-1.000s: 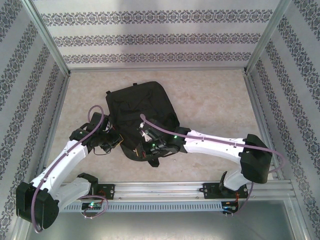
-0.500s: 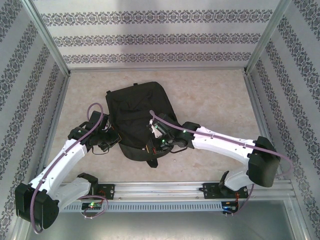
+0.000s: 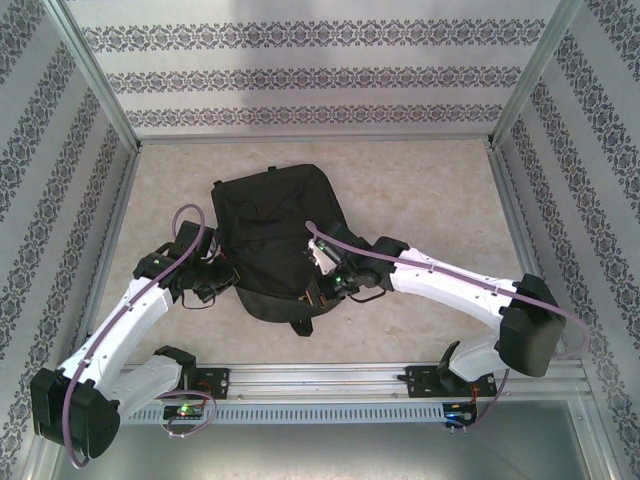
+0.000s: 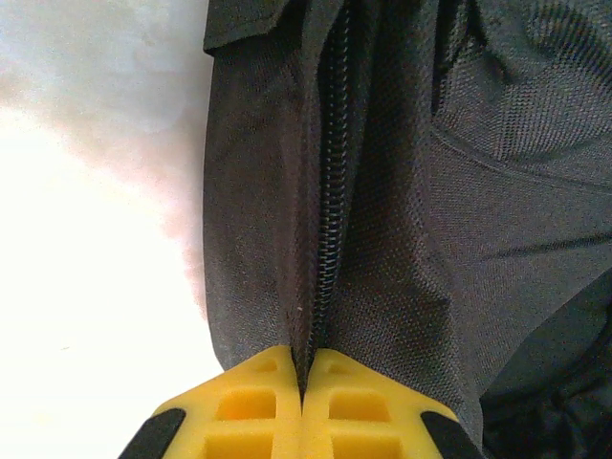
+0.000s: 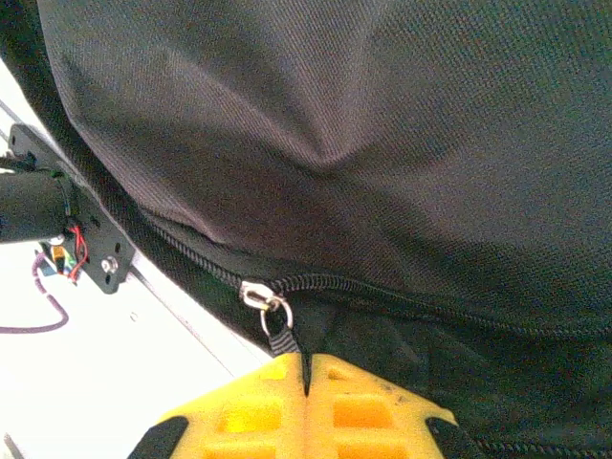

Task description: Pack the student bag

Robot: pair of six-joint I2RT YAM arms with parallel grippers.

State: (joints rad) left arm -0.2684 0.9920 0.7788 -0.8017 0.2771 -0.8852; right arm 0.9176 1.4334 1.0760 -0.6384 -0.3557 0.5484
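The student bag lies flat mid-table, its near edge held by 2 grippers: the left gripper clamps fabric at a zipper seam, likely bracing it, while the right gripper pinches the zipper pull.

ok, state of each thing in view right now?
left claw, shut on bag fabric at the zipper.
right claw, shut on the zipper pull.
bag, lying on the table, held by both claws.
zipper, closed along the stretch by the left claw.
zipper pull, pinched in the right claw.
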